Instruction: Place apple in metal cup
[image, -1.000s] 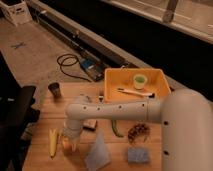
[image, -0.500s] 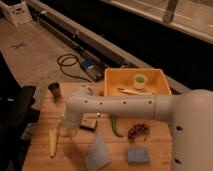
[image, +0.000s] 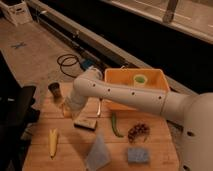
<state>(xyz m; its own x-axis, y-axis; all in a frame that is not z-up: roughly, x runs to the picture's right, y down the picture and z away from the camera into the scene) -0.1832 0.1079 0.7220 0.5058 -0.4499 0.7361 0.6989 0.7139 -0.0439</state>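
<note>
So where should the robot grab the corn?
Pinch the corn cob across its middle, from straight above: it lies flat and long on the table. The gripper, by the metal cup, is shut with no apple in it.

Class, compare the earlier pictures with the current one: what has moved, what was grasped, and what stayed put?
The gripper rose from beside the yellow corn cob towards the small dark grey metal cup, and has no apple in it. Cup, corn cob and orange bin stayed put.
</note>
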